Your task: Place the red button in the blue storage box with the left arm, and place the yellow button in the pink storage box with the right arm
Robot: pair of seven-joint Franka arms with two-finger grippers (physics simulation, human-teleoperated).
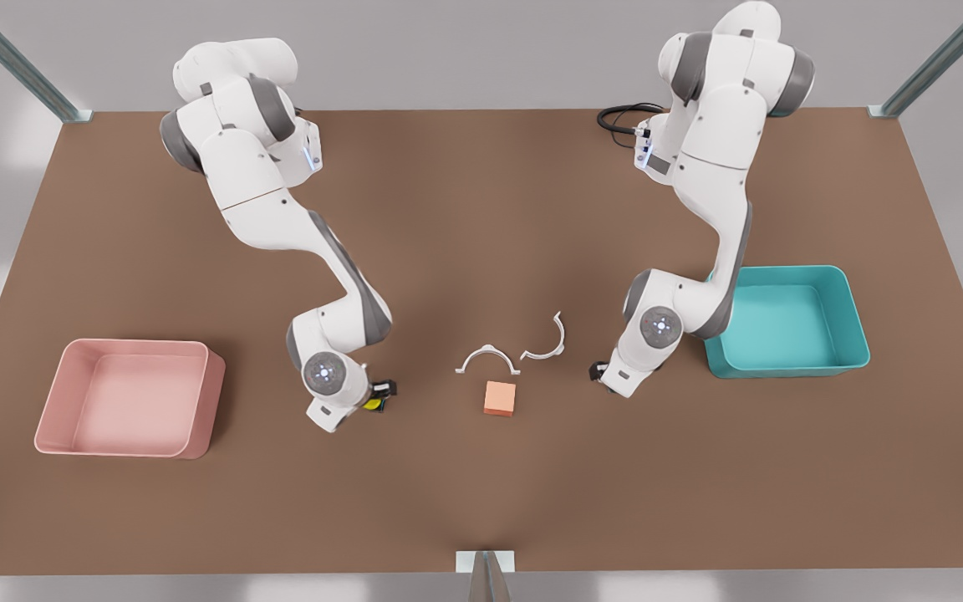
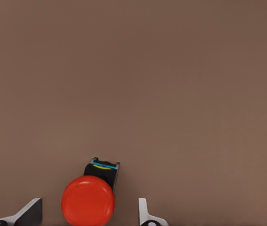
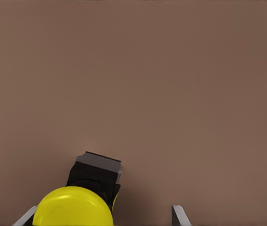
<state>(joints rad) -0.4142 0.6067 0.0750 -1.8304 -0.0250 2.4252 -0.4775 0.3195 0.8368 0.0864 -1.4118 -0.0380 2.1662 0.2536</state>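
Front view: brown table (image 1: 481, 209), grey room around

Brown table (image 1: 481, 217) carries a peach cube (image 1: 500, 398) near centre, two white curved clips (image 1: 488, 358) (image 1: 547, 341) at its 12 and 1 o'clock, black cable (image 1: 620, 117) far beyond.

Red button (image 2: 87, 201) — red cap, black base with a blue-yellow stripe. Yellow button (image 3: 73, 206) — yellow cap, black base. Tabletop (image 1: 465, 209): plain brown. Boxes: teal-blue (image 1: 853, 322), pale pink (image 1: 206, 393).
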